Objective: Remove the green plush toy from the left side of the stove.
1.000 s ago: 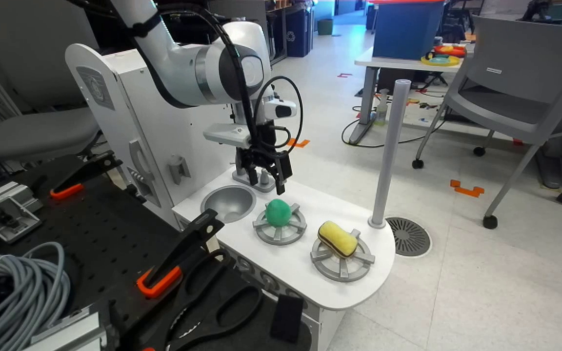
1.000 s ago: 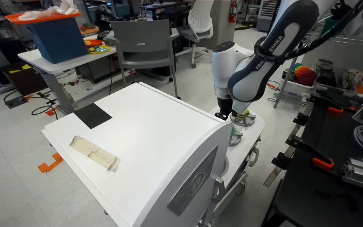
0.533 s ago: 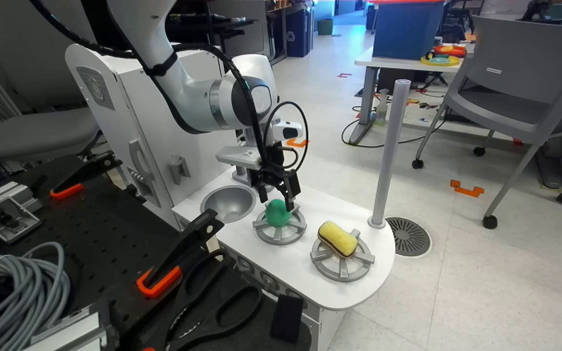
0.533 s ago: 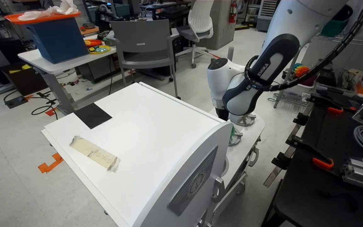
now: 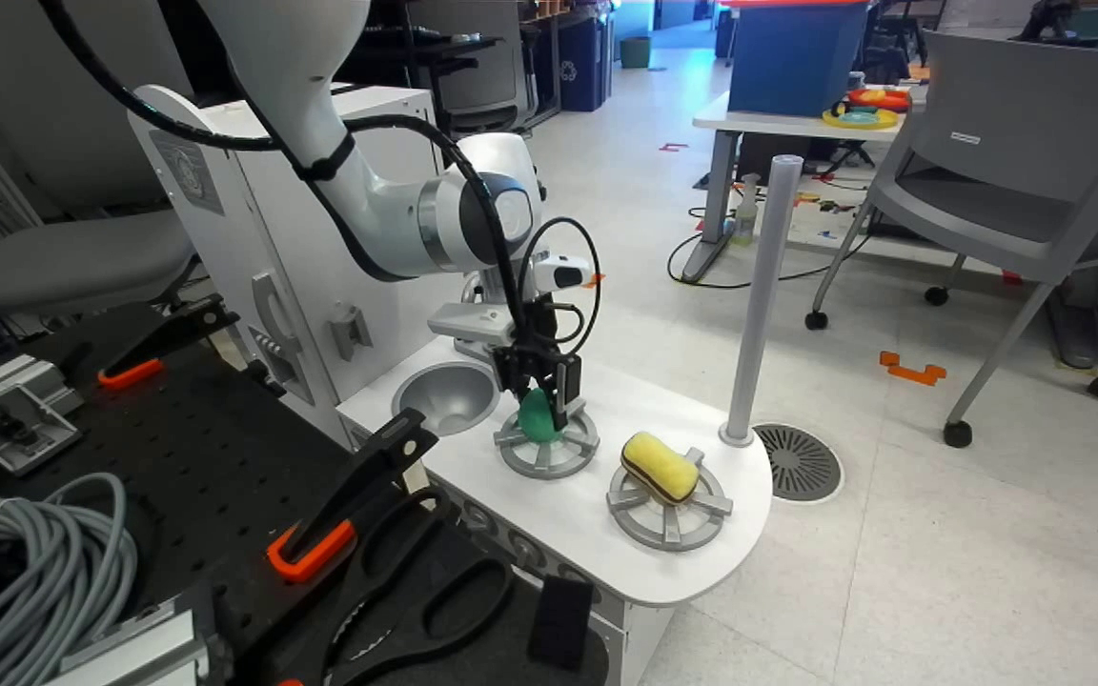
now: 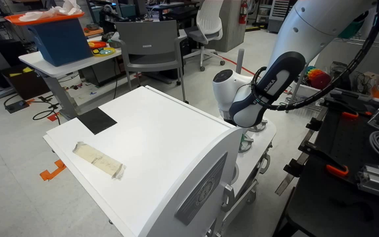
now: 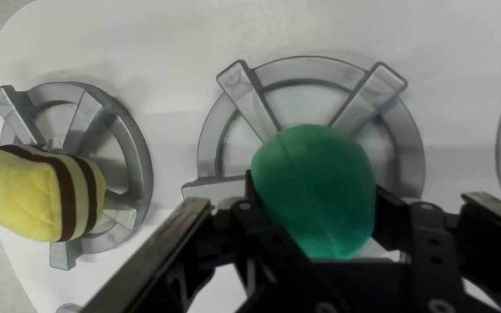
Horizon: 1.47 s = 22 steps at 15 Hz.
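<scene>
Green plush toy (image 7: 313, 191): on the burner (image 7: 209, 150) nearer the sink (image 5: 444, 405) on the stove (image 5: 611, 400), between the edge with the knobs (image 5: 525, 551) and the opposite edge with the grey post (image 5: 764, 295).
Way the toy points: nearly round, so I can't name a front; seen from the wrist it's a touch longer from knob edge to post edge, a faint seam running roughly that way.
Gripper (image 5: 539, 404): reaching down over the toy, its fingers (image 7: 387, 221) on either side, one toward the rounded end, one toward the sink; whether they're squeezing it, I can't tell.
Hidden at the burner: the toy's underside and the burner's middle; in an exterior view the rounded-end finger covers a strip of the toy's side, and the sink-side fingertip is hard to make out.
Tall white cabinet (image 6: 143, 138): in an exterior view just a green sliver of toy shows past it, and the arm (image 6: 275, 82) blocks most of the gripper.
Yellow toy (image 7: 37, 191): on the other burner (image 7: 141, 165), by the rounded end, its length roughly toward that end.
Sink rim: a curved slice, cut off in the wrist view.
</scene>
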Motion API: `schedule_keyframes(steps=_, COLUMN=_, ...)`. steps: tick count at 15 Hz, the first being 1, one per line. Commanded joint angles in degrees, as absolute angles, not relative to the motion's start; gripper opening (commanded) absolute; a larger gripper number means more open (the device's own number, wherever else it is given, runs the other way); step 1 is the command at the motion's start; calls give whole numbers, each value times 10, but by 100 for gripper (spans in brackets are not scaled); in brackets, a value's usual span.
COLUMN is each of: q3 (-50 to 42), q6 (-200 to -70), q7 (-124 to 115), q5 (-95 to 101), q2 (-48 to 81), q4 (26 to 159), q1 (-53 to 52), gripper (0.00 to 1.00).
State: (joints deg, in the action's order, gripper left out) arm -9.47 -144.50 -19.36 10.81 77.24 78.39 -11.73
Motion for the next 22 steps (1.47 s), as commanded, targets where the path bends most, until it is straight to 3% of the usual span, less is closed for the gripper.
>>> schedule_keyframes(steps=1, q3=-98, q6=-1442, q7=-196, q5=107, q2=741, q4=821, q1=-118, gripper=23)
schedule_keyframes(steps=4, q3=-103, q6=-1437, q7=-192, q5=105, q2=698, q4=879, q1=-108, gripper=3)
schedule_keyframes(steps=5, q3=-110, q6=-1442, q7=-187, q5=96, q2=687, q4=897, q1=-105, gripper=2)
schedule_keyframes(steps=14, q3=-132, q6=-1474, q7=-173, q5=104, q2=663, q4=971, q1=-70, gripper=6)
schedule_keyframes(steps=22, q3=-139, q6=-1456, q7=-182, q5=97, q2=744, q4=884, q1=-76, gripper=6)
